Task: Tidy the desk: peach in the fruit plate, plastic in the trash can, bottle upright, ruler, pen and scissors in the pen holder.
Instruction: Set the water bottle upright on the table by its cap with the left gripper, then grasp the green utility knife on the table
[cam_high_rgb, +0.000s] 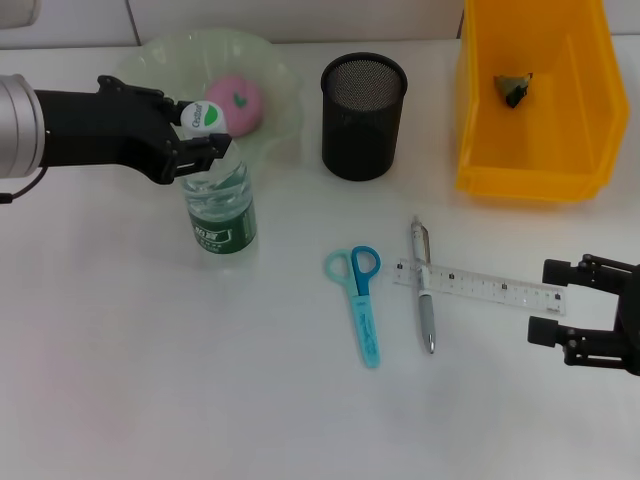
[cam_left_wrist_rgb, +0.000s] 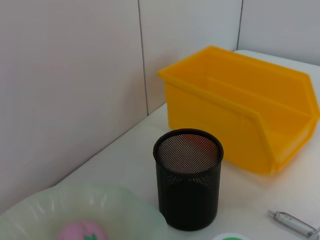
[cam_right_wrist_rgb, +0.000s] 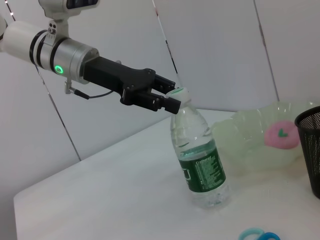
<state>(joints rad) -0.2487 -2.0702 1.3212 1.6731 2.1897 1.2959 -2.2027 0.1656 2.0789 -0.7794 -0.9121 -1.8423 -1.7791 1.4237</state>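
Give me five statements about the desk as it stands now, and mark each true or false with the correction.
1. The bottle stands upright, with the left gripper at its cap. True.
2. The peach lies in the yellow bin. False: it lies in the green fruit plate.
3. The pen lies across the ruler. True.
4. The scissors are in the pen holder. False: they lie on the desk.
5. The right gripper holds the ruler. False: its fingers are open, apart from it.
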